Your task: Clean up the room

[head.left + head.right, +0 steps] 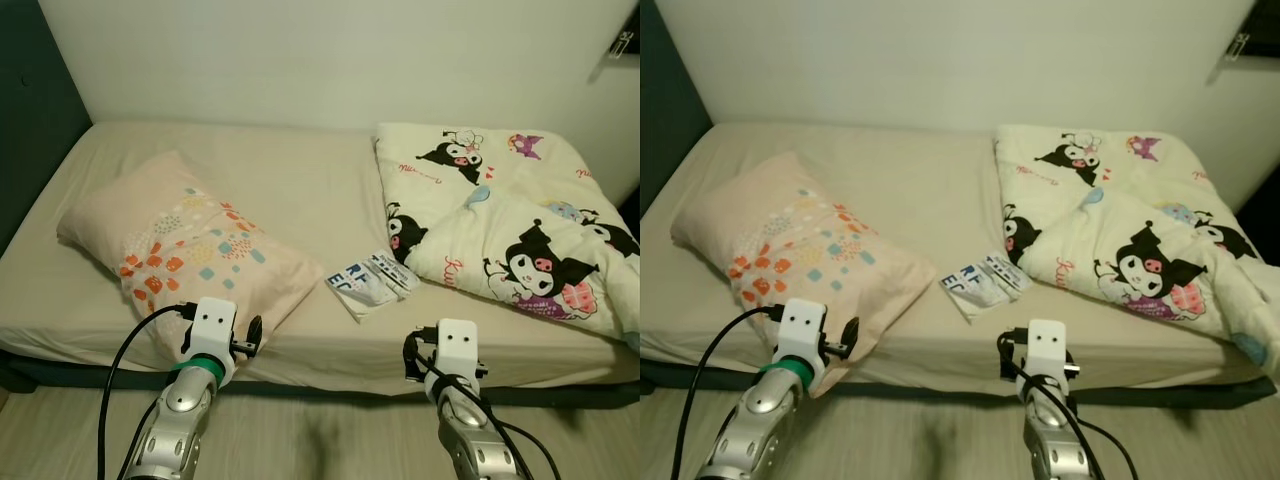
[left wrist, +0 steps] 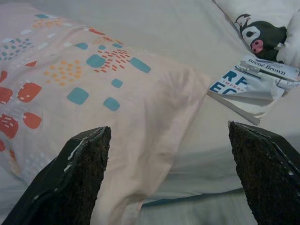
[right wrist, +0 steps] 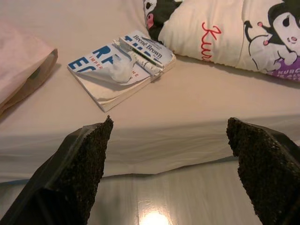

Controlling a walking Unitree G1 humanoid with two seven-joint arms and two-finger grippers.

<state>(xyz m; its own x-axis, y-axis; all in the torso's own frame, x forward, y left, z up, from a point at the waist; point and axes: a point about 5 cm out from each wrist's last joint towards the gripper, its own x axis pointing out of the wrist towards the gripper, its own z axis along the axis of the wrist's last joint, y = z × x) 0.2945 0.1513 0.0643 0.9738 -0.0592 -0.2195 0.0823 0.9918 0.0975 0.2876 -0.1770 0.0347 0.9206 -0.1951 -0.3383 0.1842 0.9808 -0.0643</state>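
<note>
So the book (image 3: pixel 123 65) is the obvious bit of clutter here, a white paperback with big blue letters on the cover, lying flat on the bed (image 1: pixel 300 190) near the front edge, roughly in the middle. It sits between the pillow (image 1: pixel 185 245) and the cartoon comforter (image 1: pixel 510 220), just beside the comforter's near edge and maybe touching it, hard to say. The cover is curled up and creased, so it's not lying shut cleanly. Its long axis runs diagonally across the mattress, one end pointing toward the comforter and back wall, the other toward the robot's left and the front edge of the bed.

Progress-wise, I'd say basically nothing is tidied yet. The book is on the bed, the comforter is bunched in a heap on the robot's right half, and the pillow is lying skewed with one corner hanging right at the mattress edge on the left.

Both arms are raised in front of the bed, not touching anything. The left gripper (image 2: pixel 168 178) has its fingers spread wide with nothing between them, aimed at the pillow's near corner. The right gripper (image 3: pixel 171 173) is spread wide and empty too, hovering over the floor (image 3: pixel 187 197) just short of the mattress edge, with the book ahead of it. My guess is the book gets picked up first since the right one is lined up with it
</note>
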